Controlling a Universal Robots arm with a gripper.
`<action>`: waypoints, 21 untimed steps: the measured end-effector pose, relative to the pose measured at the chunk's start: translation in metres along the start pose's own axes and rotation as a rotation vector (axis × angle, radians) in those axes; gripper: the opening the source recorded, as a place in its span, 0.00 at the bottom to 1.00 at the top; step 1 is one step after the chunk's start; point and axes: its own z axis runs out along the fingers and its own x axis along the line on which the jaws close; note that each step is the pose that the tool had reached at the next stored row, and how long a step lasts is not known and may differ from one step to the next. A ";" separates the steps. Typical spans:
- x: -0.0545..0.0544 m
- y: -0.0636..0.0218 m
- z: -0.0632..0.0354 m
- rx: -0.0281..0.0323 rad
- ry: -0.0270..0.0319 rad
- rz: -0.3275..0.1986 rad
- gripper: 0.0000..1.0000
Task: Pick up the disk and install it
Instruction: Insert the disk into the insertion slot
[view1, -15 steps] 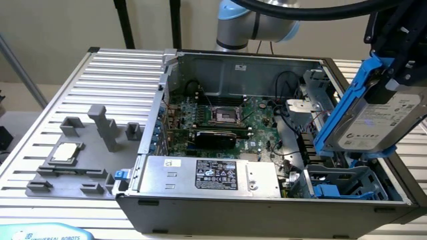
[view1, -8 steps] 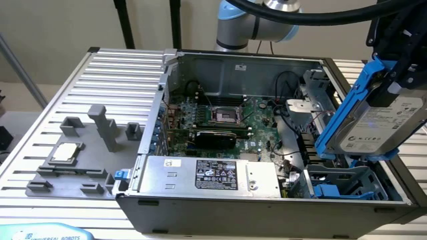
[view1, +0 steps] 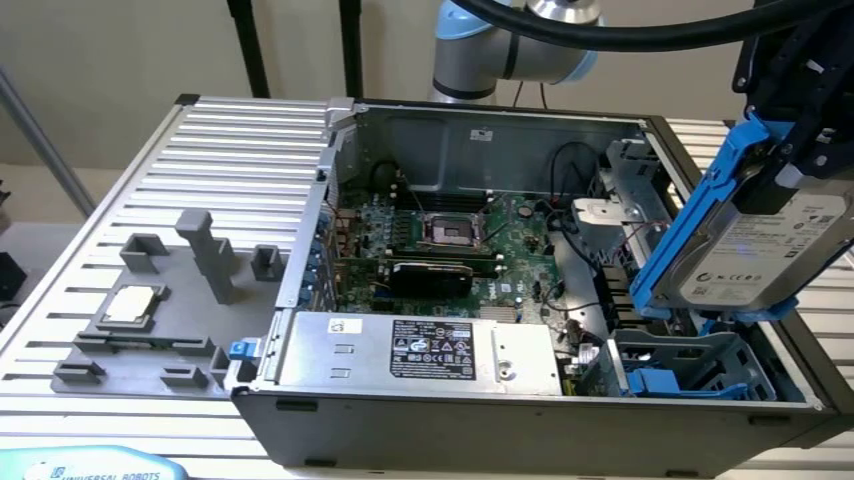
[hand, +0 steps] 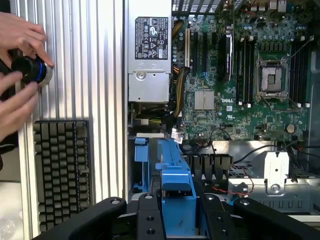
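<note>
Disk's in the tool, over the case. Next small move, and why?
Probably ease it down a little toward the drive bay. The tool grips the disk by its blue frame, and the disk hangs tilted above that bay at the exterior view's right, not yet inside.

- The disk (view1: 763, 250): a silver-grey drive, white label facing outward, blue carrier frame along its edges.
- Up in the air, tilted steeply on edge, at 3 o'clock of the open computer case (view1: 534, 420).
</note>
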 end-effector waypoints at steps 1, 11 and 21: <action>0.000 0.0000 0.0000 0.0000 0.0000 0.000 0.33; 0.001 -0.0041 0.0000 0.0000 0.0005 0.003 0.33; 0.007 -0.0048 0.0147 0.0001 0.0003 0.013 0.33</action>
